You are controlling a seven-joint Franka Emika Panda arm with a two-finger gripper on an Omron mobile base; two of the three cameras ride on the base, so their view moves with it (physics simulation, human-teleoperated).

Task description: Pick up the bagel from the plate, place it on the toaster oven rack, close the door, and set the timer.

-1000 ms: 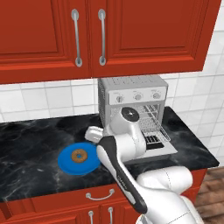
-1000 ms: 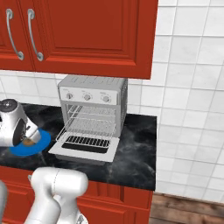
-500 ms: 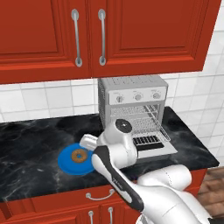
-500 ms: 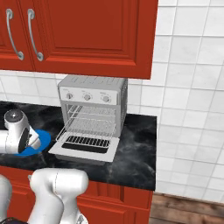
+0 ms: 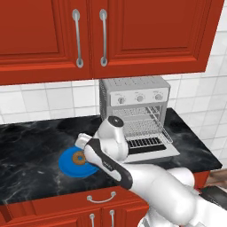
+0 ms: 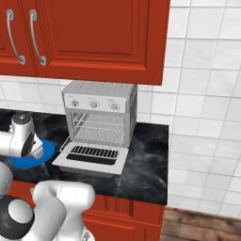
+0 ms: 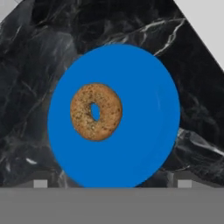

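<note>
The task had barely started. The bagel [image 7: 96, 112] lay on the plate [image 7: 144, 131], not yet lifted, so every step was left: the pick-up, the placing on the rack [image 5: 141, 126], the closing of the door [image 5: 148, 147] and the setting of the timer. The oven [image 5: 133, 95] stood ready, with its door dropped flat onto the counter [image 5: 31, 150] and the rack bare inside.

The gripper [image 7: 112, 186] hung above the plate with its jaws spread wide and nothing between them. From the hand's own camera the bagel sat ahead of the fingertips and off to the left of the line between them, while the plate's bare blue stretched to the right. The two tips stood well apart, one toward each side of the plate's near edge. In the left base view the hand was over the plate's right side, with the bagel [image 5: 79, 158] just beside it on the left.

The bagel lay flat, its hole facing up toward the hand. As a ring it had no real long axis and pointed no particular way; it looked slightly taller than wide in the hand camera, probably only from the viewing angle. My judgement was that the hand needed to shift left to centre over it before descending.
</note>
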